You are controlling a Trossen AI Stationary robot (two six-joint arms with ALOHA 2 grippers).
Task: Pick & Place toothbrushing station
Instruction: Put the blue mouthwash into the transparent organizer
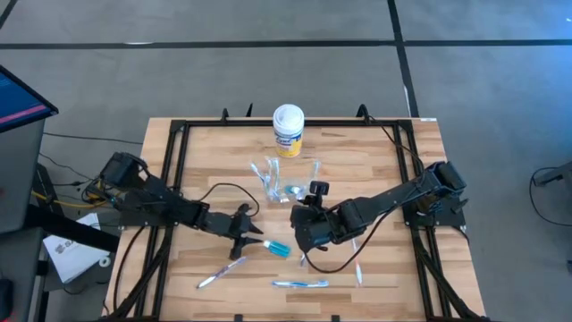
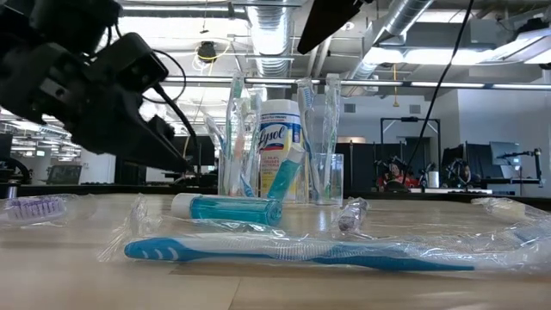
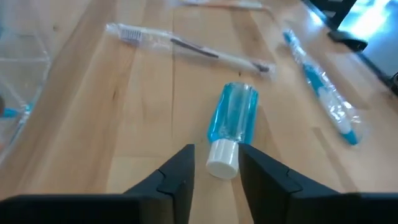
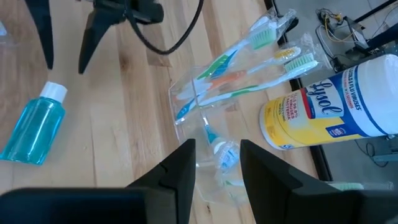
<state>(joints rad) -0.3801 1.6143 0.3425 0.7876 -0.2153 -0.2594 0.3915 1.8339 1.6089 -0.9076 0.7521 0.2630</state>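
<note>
A teal-blue tube (image 1: 277, 248) with a white cap lies flat on the table, near the middle. My left gripper (image 1: 250, 238) is open and low over the table. Its fingers are just short of the tube's cap (image 3: 222, 160). My right gripper (image 1: 302, 234) is open and empty, to the right of the tube. It points toward a see-through cup (image 4: 211, 87) that holds several toothbrushes. A second small teal tube (image 2: 284, 175) stands by the cups. Wrapped toothbrushes (image 1: 299, 283) lie loose near the front edge. My left gripper comes in level from the table's left, along the tube. There is a gap between its fingertips and the white cap (image 3: 231, 163). The tube lies flat on the table.
A yellow canister (image 1: 288, 130) with a white lid stands at the far middle, behind two clear cups (image 1: 308, 174). More toothbrushes lie at the front left (image 1: 222, 271) and front right (image 1: 357, 264). A black frame (image 1: 179, 125) runs round the tabletop.
</note>
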